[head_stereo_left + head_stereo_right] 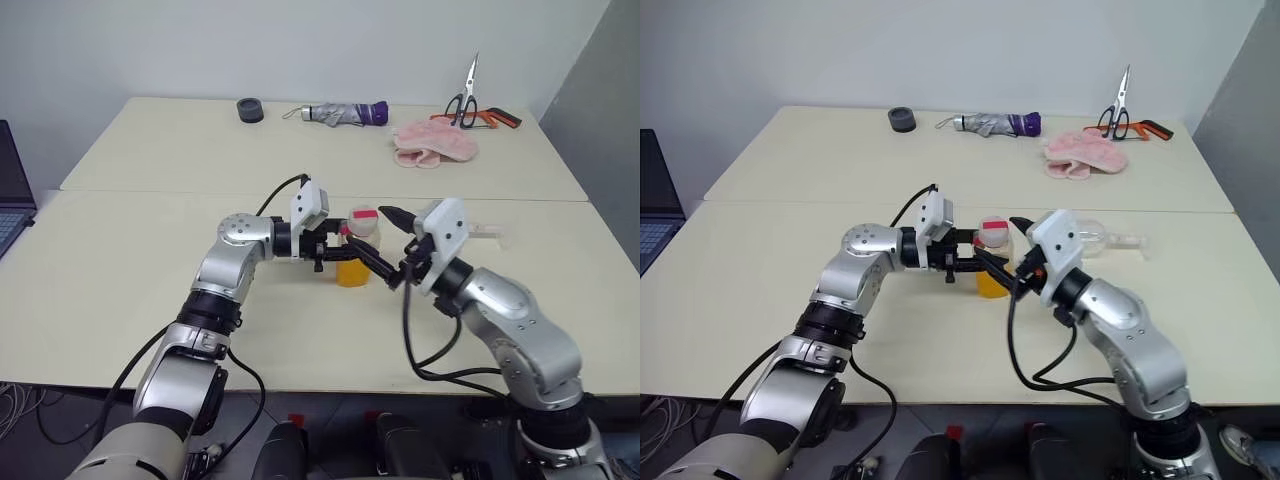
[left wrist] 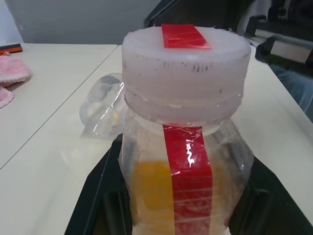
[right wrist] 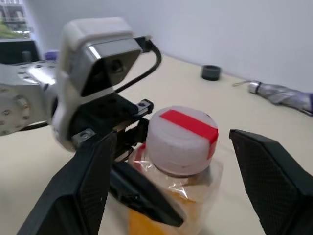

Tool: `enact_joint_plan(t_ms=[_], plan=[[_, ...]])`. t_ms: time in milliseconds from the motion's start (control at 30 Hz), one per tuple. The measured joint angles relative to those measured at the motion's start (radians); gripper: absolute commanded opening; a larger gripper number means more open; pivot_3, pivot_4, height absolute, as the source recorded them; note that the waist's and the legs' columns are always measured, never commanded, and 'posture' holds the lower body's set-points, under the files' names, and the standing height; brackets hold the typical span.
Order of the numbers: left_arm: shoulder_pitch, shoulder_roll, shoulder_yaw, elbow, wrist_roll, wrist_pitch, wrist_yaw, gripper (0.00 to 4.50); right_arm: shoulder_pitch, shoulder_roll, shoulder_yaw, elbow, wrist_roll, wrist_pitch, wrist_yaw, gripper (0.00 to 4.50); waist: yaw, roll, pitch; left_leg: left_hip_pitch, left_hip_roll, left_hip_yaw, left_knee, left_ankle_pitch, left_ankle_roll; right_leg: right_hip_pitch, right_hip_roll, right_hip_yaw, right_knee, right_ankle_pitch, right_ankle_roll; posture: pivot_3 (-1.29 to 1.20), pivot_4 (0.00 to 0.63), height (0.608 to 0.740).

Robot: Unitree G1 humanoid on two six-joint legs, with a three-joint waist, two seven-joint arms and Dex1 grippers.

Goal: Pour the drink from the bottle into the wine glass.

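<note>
My left gripper (image 1: 362, 262) is shut on the bottle (image 1: 357, 252), holding it upright just above the table's middle, its black fingers (image 2: 98, 196) clamping both sides of the body. The bottle is clear plastic with a red stripe and a white cap (image 3: 182, 137). The orange drink (image 1: 352, 272) fills its lower part. My right gripper (image 3: 171, 139) is open, one finger on each side of the cap, with a gap to it on both sides. The wine glass (image 1: 1095, 238) lies on its side on the table just behind my right gripper.
Along the table's far edge lie a black round object (image 1: 250, 110), a folded umbrella (image 1: 345, 113), a pink cloth (image 1: 435, 145) and scissors (image 1: 468, 95). A laptop (image 1: 12, 195) sits at the far left. A seam (image 1: 150, 192) crosses the table behind the arms.
</note>
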Motion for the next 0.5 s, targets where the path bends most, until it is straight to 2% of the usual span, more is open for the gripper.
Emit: enact_joint_plan(t_ms=[333, 433, 500], plan=[[-0.01, -0.012, 0.0, 0.021, 0.004, -0.02, 0.008, 1.87, -0.031, 0.09, 0.012, 0.067, -0.077, -0.025, -0.076, 3.9, 0.0, 0.0, 0.0, 0.0, 0.0, 0.0, -0.001, 0.0, 0.0, 0.0, -0.001, 0.0, -0.001, 0.0, 0.0, 0.0, 0.15, 0.74], [-0.01, -0.012, 0.0, 0.021, 0.004, -0.02, 0.015, 1.87, -0.031, 0.094, 0.012, 0.068, -0.078, -0.027, -0.073, 3.34, 0.0, 0.0, 0.0, 0.0, 0.0, 0.0, -0.001, 0.0, 0.0, 0.0, -0.001, 0.0, -0.001, 0.0, 0.0, 0.0, 0.15, 0.74], [-0.01, -0.012, 0.0, 0.021, 0.004, -0.02, 0.017, 1.87, -0.031, 0.096, 0.013, 0.068, -0.077, -0.03, -0.065, 2.69, 0.0, 0.0, 0.0, 0.0, 0.0, 0.0, -0.001, 0.0, 0.0, 0.0, -0.001, 0.0, -0.001, 0.0, 0.0, 0.0, 0.15, 0.74]])
